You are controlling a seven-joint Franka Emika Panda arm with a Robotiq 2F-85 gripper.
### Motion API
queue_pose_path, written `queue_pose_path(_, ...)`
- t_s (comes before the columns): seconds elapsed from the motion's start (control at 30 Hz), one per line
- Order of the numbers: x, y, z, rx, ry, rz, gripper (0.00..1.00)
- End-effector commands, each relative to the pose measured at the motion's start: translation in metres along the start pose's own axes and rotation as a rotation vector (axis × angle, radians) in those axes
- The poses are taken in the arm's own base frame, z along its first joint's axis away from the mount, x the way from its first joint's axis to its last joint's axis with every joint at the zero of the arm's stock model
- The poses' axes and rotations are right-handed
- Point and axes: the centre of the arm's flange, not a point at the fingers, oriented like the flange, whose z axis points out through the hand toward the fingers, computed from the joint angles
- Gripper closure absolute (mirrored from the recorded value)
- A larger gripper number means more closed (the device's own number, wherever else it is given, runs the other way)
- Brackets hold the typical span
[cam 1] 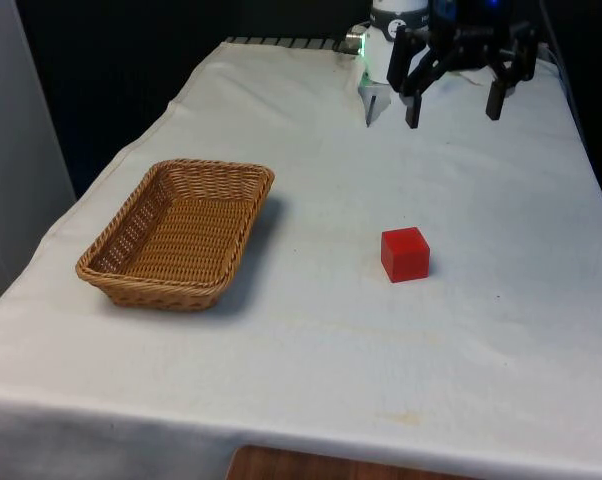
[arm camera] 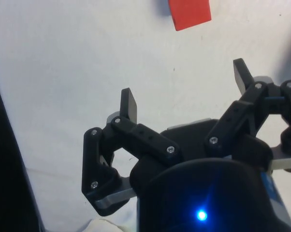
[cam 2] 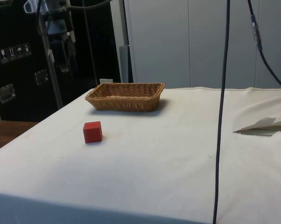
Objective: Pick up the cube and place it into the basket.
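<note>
Gripper [cam 1: 454, 108] hangs high above the far end of the table [cam 1: 311, 340], fingers [arm camera: 128, 104] spread wide and holding nothing. Nothing lies under it but bare white cloth.

Cube [cam 1: 405, 254], red, sits on the cloth well apart from the gripper, toward the near side of the table and a little to the front view's left of the point beneath the fingers. In the wrist view it [arm camera: 189, 13] lies out ahead of the open fingers, with one flat face turned roughly toward them. It has no long axis to speak of; its sides run slightly skewed to the table edges, so a small turn of the wrist may be wanted to close squarely on two opposite faces. My judgement: the coming move is a reach outward over the table, then a descent.

Basket [cam 1: 177, 232], woven wicker, rectangular, stands to the front view's left of the cube, well clear of it, mouth up and with nothing inside. Its long side runs along the table's length.

Room for movement is ample. Open cloth surrounds the cube on all sides and fills the stretch between cube and basket. The cube stands well in from every table edge; the basket sits nearer the edge at the front view's left.
</note>
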Motion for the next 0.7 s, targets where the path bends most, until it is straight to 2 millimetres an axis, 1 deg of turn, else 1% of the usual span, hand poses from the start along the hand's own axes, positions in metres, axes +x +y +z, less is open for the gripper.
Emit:
queue_pose_path(0.0, 0.0, 0.0, 0.001, 0.0, 0.0, 0.001, 0.0)
queue_pose_path(0.5, 0.005, -0.002, 0.012, -0.012, 0.01, 0.001, 0.0)
queue_pose_path(0.53, 0.004, -0.003, 0.011, -0.001, 0.001, -0.003, 0.0)
queue_pose_path(0.67, 0.006, -0.003, 0.019, -0.012, 0.009, -0.001, 0.0)
